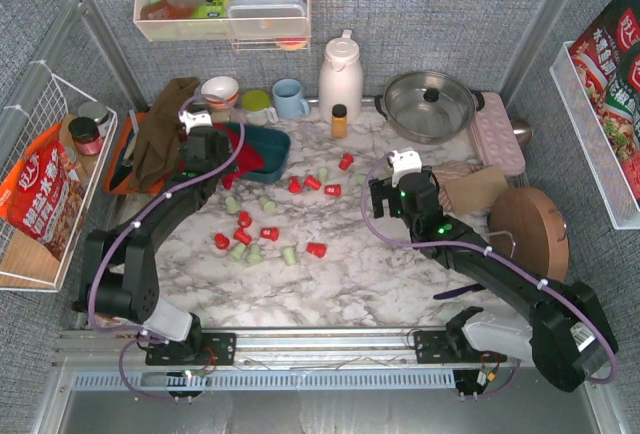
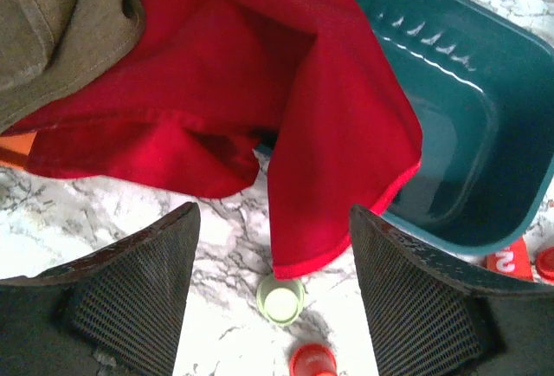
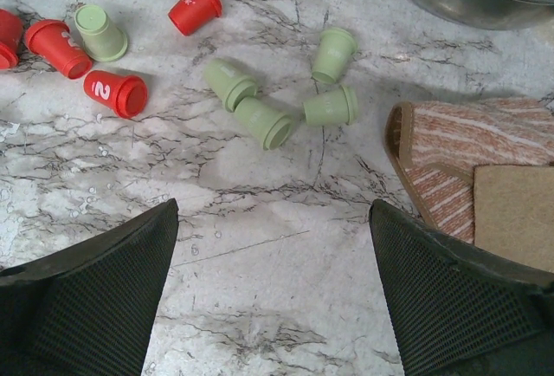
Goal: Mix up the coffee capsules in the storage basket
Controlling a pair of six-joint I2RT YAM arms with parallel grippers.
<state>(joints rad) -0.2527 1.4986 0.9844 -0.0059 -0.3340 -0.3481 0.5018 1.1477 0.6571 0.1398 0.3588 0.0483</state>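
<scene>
The dark teal storage basket (image 1: 270,141) sits at the back left, with a red cloth (image 1: 246,160) draped over its near wall. In the left wrist view its bare floor (image 2: 467,133) shows beside the cloth (image 2: 260,90). Red and mint coffee capsules (image 1: 270,233) lie scattered over the marble. My left gripper (image 2: 275,294) hangs open at the cloth's lower corner, above an upright green capsule (image 2: 280,300) and a red one (image 2: 312,360). My right gripper (image 3: 273,298) is open over bare marble, with green capsules (image 3: 260,120) and red ones (image 3: 117,93) ahead of it.
An olive cloth (image 1: 165,129) lies left of the basket. Along the back stand a blue mug (image 1: 290,97), a white jug (image 1: 340,76), an orange bottle (image 1: 339,120) and a steel pot (image 1: 430,104). Striped mats (image 3: 485,168) and a wooden board (image 1: 530,232) lie on the right.
</scene>
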